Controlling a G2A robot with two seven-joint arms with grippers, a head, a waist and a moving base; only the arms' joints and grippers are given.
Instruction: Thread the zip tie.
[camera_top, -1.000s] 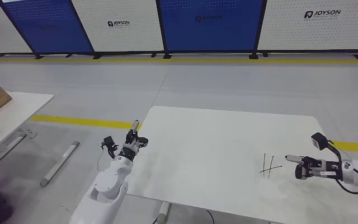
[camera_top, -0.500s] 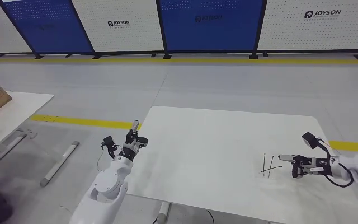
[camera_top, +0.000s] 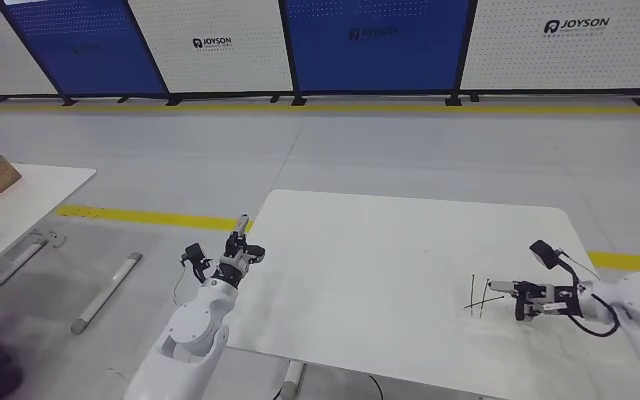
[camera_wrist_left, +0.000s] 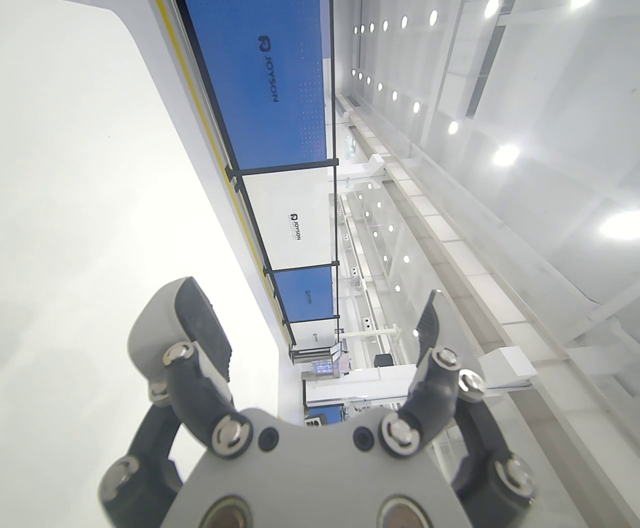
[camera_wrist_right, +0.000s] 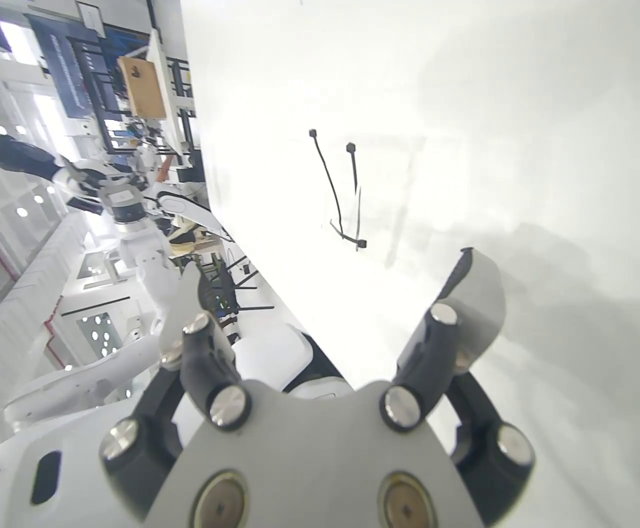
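zip ties (camera_wrist_right: 327, 172) lie crossed just beside right gripper (camera_wrist_right: 330, 267), fingers spread; left gripper (camera_wrist_left: 312, 292) likewise.

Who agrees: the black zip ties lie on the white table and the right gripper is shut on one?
The right gripper is open and empty; the right wrist view shows it short of the black zip ties, which do lie on the white table.
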